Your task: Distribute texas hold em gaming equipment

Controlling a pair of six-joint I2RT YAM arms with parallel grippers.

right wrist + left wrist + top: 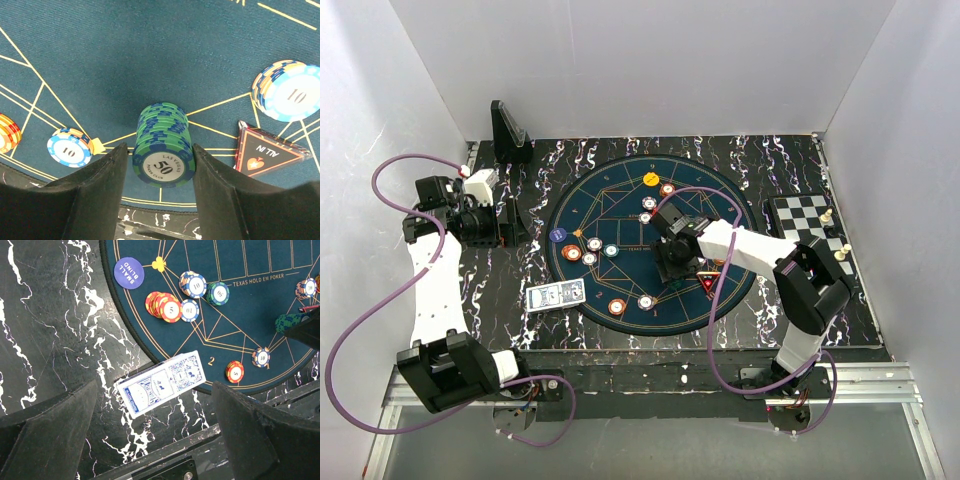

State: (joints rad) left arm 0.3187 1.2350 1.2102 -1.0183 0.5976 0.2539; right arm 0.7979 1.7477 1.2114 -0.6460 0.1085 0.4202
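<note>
Item: green chip stack (162, 150), faces marked 50, standing upright on the round mat (620, 190) towards its near right side, just beside the triangular marker (267, 155) (red and black, lettered ALL IN), which lies flat. Right gripper (160, 150): lowered over this stack with one finger close against each side; whether the pads actually clamp it or only flank it cannot be told, and the stack sits on the cloth. Left gripper (154, 384): fully spread and holding nothing, hanging high above the table (500, 290) at the mat's left rim. Playing cards (162, 382): a small face-down overlapping spread with blue-white backs, lying to the near right of the left gripper, one corner over the mat's rim and the rest on the black marbled table. Other chips on the left half of the mat: orange chips (162, 305) in a slumped pile, touching a single white-blue chip (190, 310) marked 10; a further stack of 10s (194, 285) next to a second green stack (218, 292). Blue disc (129, 272), lettered SMALL BLIND, at the mat's left rim. Chessboard (810, 225) with pieces at the table's right edge; black stand (508, 130) upright at the far left corner.
</note>
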